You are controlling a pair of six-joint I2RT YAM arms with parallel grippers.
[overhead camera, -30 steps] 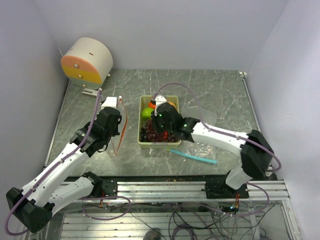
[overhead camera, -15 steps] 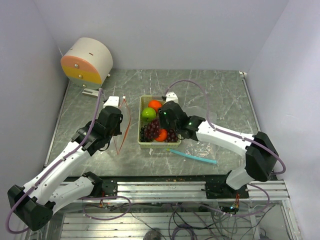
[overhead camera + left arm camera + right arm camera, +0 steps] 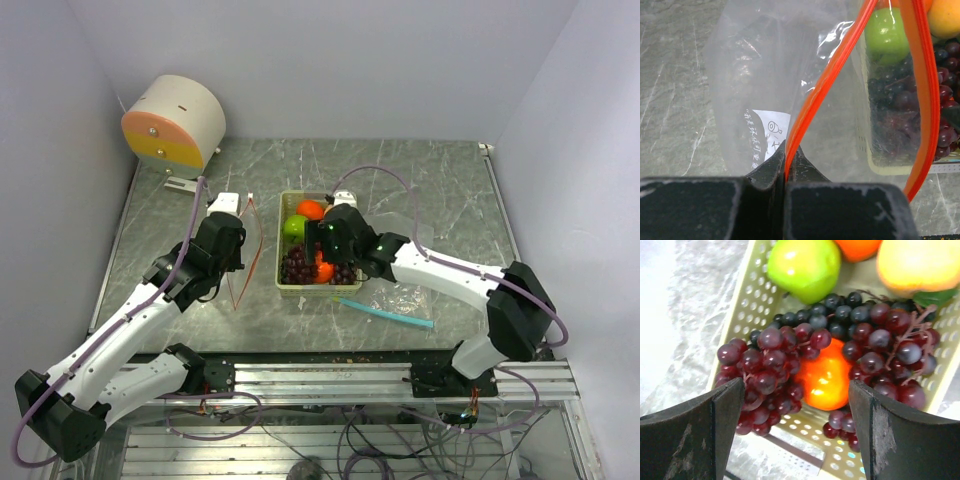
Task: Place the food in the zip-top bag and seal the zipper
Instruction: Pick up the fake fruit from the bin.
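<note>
Many grapes (image 3: 765, 360) (in basket (image 3: 747, 305)) just beneath wide-open right hand (image 3: 795, 390), left hand (image 3: 786, 165) clamped on zipper (image 3: 825, 85) of bag (image 3: 755, 75)

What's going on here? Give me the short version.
The left end effector is shut on the zipper of a clear zip-top bag, holding it beside the basket. The right end effector hangs open over the basket, above the purple grapes and an orange fruit, gripping nothing. The green apple lies there too; no fruit is bagged.
</note>
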